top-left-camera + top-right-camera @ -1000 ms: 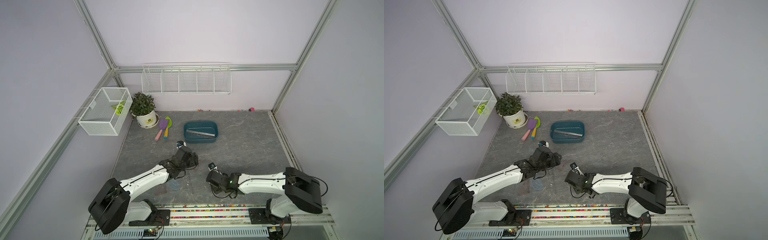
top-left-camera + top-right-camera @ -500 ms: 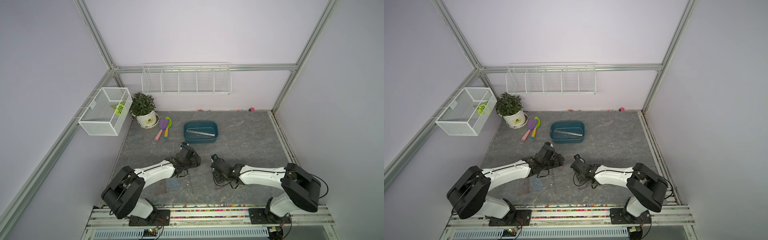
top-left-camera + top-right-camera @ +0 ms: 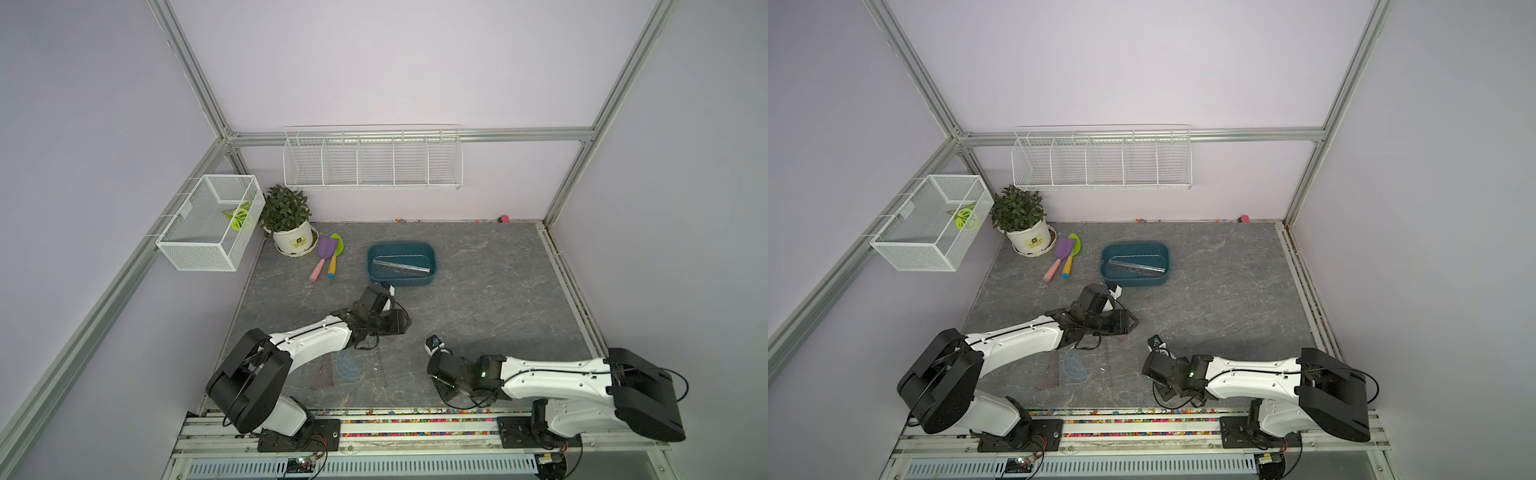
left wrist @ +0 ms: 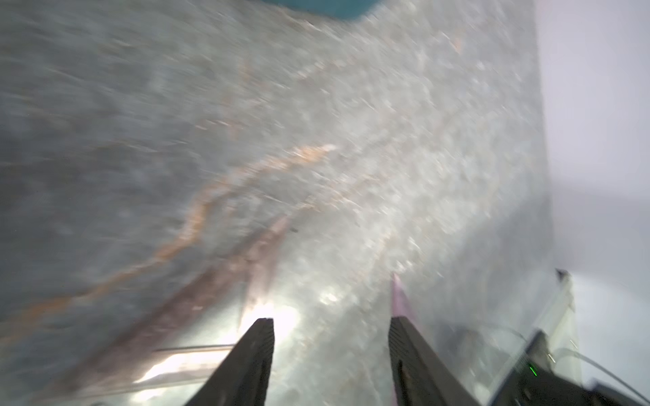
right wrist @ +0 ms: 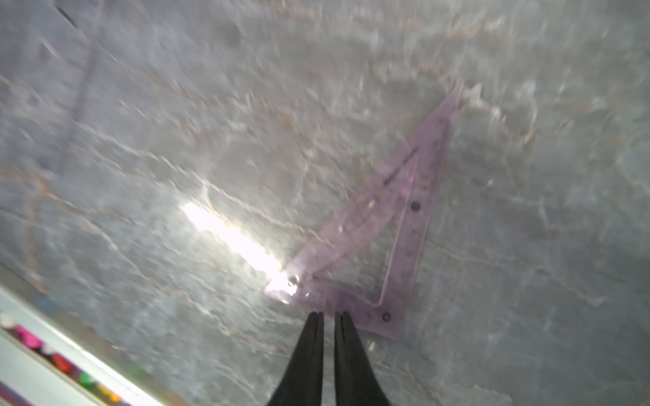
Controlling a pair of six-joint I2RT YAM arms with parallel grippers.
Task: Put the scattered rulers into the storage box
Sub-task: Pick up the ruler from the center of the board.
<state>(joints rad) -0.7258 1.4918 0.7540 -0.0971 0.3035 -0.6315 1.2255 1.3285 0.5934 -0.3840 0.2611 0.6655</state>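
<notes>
We find the grey marbled table in full sight in both top views. The left arm reaches toward its middle, and the right arm lies low along the front. From above, each wrist covers its own claw.

The storage box stands toward the back, apart from both arms. Long straight rulers lie inside it, overlapping, and we cannot count them.

Near the front, between the arms, lie a bluish protractor, a brownish triangle just beside it, and a faint clear strip. All are see-through and their edges are hard to trace.

A purple triangle lies flat on the table in the right wrist view. We cannot make it out from above.

The right gripper has its jaws drawn almost together, with only a thin slit between them. Its tips are at the triangle's short edge, but blur prevents us from telling whether they pinch it.

The left gripper has its jaws well apart with nothing across the gap. A purple sliver lies against one finger, too blurred to identify.
</notes>
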